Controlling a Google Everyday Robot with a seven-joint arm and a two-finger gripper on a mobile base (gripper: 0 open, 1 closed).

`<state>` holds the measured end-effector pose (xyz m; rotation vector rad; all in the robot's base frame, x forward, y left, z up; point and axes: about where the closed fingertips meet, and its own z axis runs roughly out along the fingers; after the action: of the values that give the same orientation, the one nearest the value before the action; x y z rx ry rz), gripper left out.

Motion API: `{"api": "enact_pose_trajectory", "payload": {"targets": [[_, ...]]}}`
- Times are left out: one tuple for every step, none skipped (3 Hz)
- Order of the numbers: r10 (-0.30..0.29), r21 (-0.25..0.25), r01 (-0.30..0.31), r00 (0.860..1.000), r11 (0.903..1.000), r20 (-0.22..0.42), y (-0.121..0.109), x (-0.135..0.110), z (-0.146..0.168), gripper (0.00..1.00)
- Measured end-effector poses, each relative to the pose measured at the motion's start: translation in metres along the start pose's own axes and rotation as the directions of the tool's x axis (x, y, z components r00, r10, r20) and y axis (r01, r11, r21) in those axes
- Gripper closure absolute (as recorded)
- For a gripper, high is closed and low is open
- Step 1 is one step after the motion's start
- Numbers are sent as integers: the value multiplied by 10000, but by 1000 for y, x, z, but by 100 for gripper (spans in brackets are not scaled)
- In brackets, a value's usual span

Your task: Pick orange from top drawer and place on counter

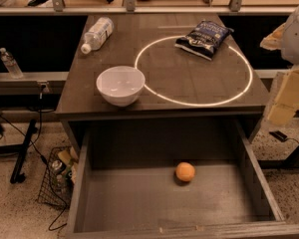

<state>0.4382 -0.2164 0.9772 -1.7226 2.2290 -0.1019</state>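
The orange lies on the flat bottom of the open top drawer, a little right of the middle and towards the back. The counter above it carries a glowing white circle. My gripper hangs at the far right edge of the view, beside the counter's right side and well above and to the right of the orange. Part of the arm is cut off by the frame edge.
A white bowl stands at the counter's front left. A dark chip bag lies at the back right on the circle's line. A plastic water bottle lies at the back left. A wire basket sits on the floor left of the drawer.
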Motion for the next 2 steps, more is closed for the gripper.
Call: {"api": "enact_pose_trajectory", "payload": {"targets": [[0,2,0,10000,10000,1,0,0,0,0],[412,-64,-412,9991,9991,35,-3,11,16,0]]}}
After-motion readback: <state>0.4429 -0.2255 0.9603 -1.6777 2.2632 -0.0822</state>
